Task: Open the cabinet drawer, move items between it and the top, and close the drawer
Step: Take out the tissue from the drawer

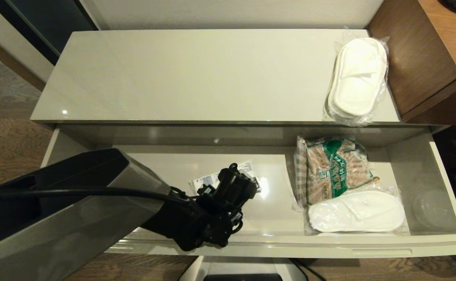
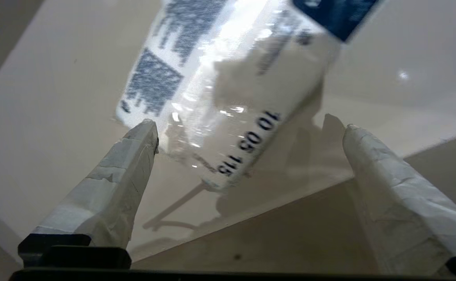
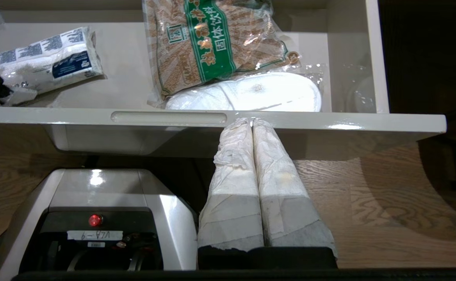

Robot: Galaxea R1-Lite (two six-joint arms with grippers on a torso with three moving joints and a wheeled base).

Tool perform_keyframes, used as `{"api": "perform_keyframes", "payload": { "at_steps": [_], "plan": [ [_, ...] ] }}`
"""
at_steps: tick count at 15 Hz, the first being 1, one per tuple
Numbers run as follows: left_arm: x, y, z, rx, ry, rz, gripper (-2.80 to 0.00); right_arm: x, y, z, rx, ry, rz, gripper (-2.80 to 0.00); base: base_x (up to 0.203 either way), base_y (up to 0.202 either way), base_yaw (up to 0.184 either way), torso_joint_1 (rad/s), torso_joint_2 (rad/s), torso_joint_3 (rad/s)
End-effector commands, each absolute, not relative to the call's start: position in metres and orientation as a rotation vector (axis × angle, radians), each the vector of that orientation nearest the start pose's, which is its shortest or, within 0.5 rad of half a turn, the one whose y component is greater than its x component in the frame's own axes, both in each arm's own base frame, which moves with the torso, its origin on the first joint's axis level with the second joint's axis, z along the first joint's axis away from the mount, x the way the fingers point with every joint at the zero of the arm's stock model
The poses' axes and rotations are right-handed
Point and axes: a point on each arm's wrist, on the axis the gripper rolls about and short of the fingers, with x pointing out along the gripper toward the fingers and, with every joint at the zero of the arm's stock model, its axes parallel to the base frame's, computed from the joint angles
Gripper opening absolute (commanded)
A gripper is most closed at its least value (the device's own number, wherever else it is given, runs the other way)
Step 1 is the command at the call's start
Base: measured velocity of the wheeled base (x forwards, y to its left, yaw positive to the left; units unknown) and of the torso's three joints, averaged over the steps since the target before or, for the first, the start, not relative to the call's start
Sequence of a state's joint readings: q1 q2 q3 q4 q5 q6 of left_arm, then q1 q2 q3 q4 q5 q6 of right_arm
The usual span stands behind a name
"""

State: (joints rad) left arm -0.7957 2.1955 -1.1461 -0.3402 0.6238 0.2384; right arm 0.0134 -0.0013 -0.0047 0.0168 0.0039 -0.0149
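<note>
The cabinet drawer point(image 1: 290, 248) stands pulled out below the top point(image 1: 196, 74). One wrapped pair of white slippers point(image 1: 358, 80) lies on the top's right end. A second pair point(image 1: 357, 212) lies in the drawer's front right. The tissue pack point(image 1: 247, 169) rests on the drawer floor left of centre. My left gripper point(image 2: 250, 127) is down inside the drawer, open, its fingers point(image 2: 134, 156) straddling the near end of the tissue pack point(image 2: 228, 86). My right gripper point(image 3: 251, 121) is shut and empty, its tips at the drawer's front rim point(image 3: 329, 117), just right of a handle slot point(image 3: 168, 117).
The brown-and-green checked snack bag point(image 1: 333, 169) lies in the drawer, just behind the slippers there. A brown wood desk point(image 1: 427, 50) adjoins the cabinet's right end. The robot base point(image 3: 95, 218) sits on the wood floor below the drawer front.
</note>
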Motion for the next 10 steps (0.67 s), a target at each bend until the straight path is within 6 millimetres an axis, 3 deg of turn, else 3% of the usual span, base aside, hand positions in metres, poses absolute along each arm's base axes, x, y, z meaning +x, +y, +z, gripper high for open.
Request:
{"api": "perform_keyframes", "payload": {
  "at_steps": [1,10],
  "plan": [
    [0.297,-0.274,0.061,0.695,0.526,-0.212,0.00,-0.024,0.000,0.075,-0.015,-0.005,0.018,-2.80,0.000,0.000,0.000,0.000,0.00,0.000],
    [0.320,-0.264,0.063,0.734,0.468,-0.183,0.00,-0.024,0.000,0.075,-0.015,-0.005,0.018,-2.80,0.000,0.000,0.000,0.000,0.00,0.000]
  ]
}}
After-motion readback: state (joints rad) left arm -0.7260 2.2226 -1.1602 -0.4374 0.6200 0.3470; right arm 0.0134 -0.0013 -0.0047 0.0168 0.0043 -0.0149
